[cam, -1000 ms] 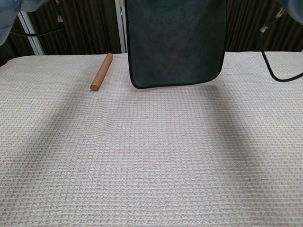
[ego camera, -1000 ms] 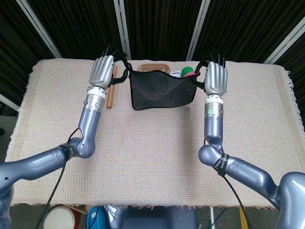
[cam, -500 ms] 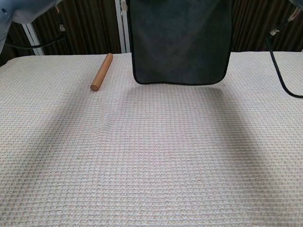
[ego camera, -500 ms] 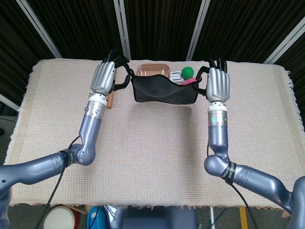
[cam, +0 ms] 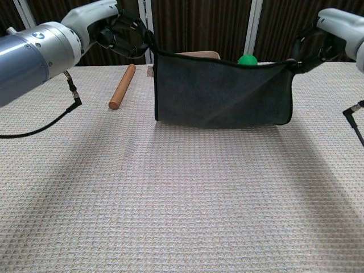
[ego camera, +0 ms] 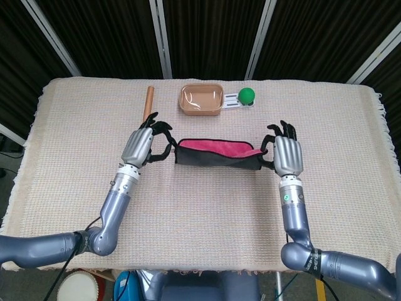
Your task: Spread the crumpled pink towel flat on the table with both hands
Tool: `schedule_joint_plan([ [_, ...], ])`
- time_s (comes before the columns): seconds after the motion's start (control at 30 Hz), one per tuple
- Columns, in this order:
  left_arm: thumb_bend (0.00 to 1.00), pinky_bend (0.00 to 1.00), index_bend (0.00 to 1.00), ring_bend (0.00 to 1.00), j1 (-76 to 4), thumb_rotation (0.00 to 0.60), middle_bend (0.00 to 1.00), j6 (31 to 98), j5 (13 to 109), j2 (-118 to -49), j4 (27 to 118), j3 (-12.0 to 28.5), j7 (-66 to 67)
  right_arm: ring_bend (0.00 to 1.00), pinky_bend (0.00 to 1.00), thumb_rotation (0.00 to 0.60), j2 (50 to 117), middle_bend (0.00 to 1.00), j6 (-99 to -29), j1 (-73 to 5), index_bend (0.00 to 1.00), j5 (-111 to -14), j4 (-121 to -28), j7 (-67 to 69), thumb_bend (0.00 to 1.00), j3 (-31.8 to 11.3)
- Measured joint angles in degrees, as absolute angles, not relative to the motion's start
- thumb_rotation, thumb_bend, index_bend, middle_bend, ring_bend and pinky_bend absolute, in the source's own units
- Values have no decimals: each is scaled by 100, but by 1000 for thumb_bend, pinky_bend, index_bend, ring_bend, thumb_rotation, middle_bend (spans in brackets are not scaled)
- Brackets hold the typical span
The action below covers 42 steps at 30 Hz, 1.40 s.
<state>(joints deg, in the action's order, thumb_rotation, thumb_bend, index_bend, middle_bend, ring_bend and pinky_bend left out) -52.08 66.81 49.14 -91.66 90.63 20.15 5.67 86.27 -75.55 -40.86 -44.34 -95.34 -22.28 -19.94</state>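
Pinching towel corners, left hand, right hand; pink side only overhead

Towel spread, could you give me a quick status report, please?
Left hand and right hand each pinch a top corner. Towel hangs taut between them, lower edge at the table, not flat yet. Wooden rod lies clear.

Your desk under a cream waffle-weave cloth with fringed edges, dark pleated curtains behind you, pale metal poles crossing them
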Motion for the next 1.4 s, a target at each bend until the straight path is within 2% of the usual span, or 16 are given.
schedule_joint_plan([
  [0.2, 502, 134, 593, 38, -4979, 600, 298, 6825, 5170, -9358, 9389, 1702, 602, 46, 0, 600, 8797, 241, -7705, -3739, 765, -4814, -9701, -2118, 497, -1456],
  [0.4, 502, 134, 593, 38, -4719, 600, 298, 6882, 5369, -9507, 9527, 1450, 640, 46, 0, 600, 9019, 241, -7759, -3415, 765, -5126, -9698, -1972, 496, -1114],
  [1.07, 498, 134, 580, 38, -4317, 600, 299, 6497, 5427, -9831, 9337, 1176, 710, 46, 0, 600, 9445, 240, -7587, -2965, 764, -5387, -9293, -1959, 496, -881],
  [1.17, 494, 134, 578, 38, -4273, 600, 297, 6424, 5421, -9847, 9311, 1157, 718, 46, 0, 600, 9481, 240, -7555, -2926, 730, -5412, -9273, -1982, 497, -876],
  [1.3, 480, 134, 566, 38, -4227, 600, 289, 6328, 5427, -9856, 9285, 1128, 722, 46, 0, 600, 9517, 215, -7478, -2877, 609, -5415, -9243, -2028, 497, -860],
  [1.4, 461, 134, 554, 38, -4193, 600, 282, 6249, 5433, -9843, 9275, 1116, 722, 40, 0, 600, 9533, 194, -7416, -2839, 578, -5415, -9235, -2033, 496, -858],
])
